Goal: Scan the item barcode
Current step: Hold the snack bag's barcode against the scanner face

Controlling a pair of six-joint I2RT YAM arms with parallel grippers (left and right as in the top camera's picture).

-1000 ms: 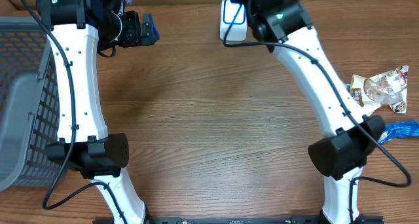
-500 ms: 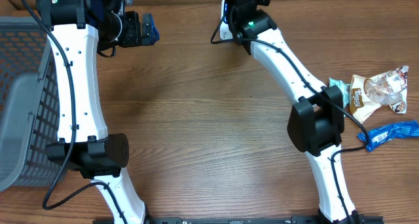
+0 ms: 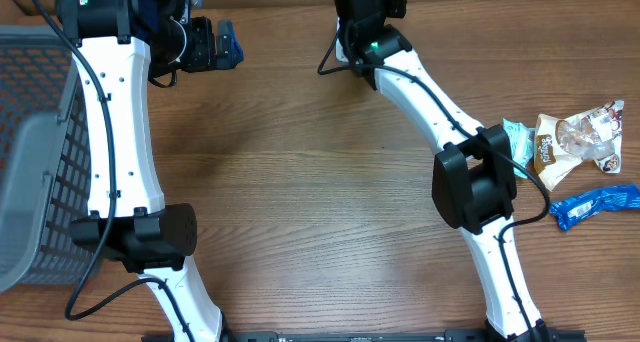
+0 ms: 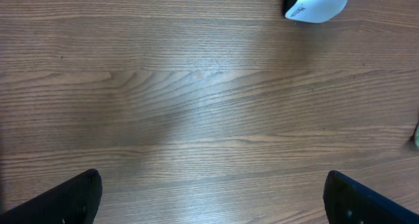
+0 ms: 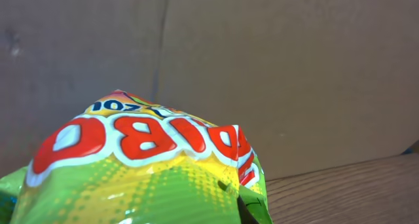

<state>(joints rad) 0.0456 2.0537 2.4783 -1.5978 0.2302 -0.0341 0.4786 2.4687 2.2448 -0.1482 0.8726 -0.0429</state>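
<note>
Although the right arm [image 3: 420, 77] overhead reaches the table's [image 3: 300, 182] far edge, its wrist hides jaws and load. From the left wrist, the left jaws stand wide and empty, the white scanner [image 4: 316, 2] ahead to their right across open table. From the right wrist, the right jaws clamp a Haribo bag [image 5: 141, 165], its long axis across the frame, lettering inverted.

bag [image 5: 144, 165]: green-yellow, red white-edged lettering | scanner [image 4: 315, 2]: white, black | table [image 3: 300, 182]: brown woodgrain
</note>
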